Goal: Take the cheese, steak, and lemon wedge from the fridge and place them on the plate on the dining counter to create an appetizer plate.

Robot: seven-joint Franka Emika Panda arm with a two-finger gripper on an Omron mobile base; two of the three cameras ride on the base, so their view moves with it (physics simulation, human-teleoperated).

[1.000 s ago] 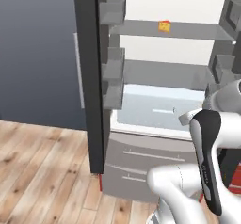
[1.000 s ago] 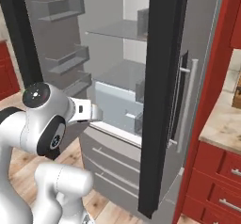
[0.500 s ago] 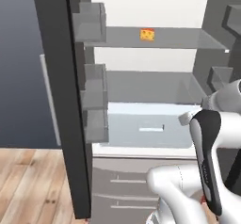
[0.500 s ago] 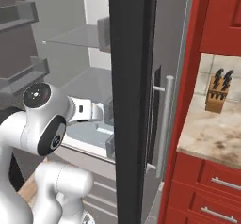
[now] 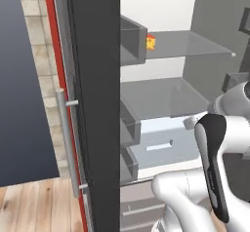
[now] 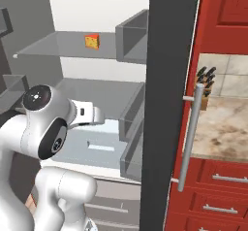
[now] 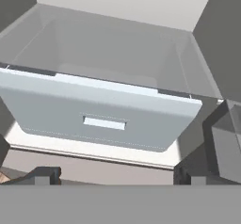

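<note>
Cheese [image 6: 92, 41] sits on a fridge [image 6: 172, 79] shelf; end effector [image 7: 113, 176] open, tips cropped.

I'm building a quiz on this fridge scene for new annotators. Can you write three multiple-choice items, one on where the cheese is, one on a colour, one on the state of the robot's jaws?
1. Where does the cheese sit?
A. In the pale drawer
B. On the upper glass shelf of the fridge
C. On the floor

2. What colour are the cabinets beside the fridge?
A. Red
B. Green
C. White

3. How does the gripper stand?
A. Shut on the cheese
B. Shut on nothing
C. Jaws open, holding nothing

Answers:
1 B: the orange wedge rests on the upper glass shelf, well above the drawer.
2 A: the drawer fronts under the stone counter are red in the right base view.
3 C: in the hand view the two dark tips stand far apart with only the drawer ahead.
</note>
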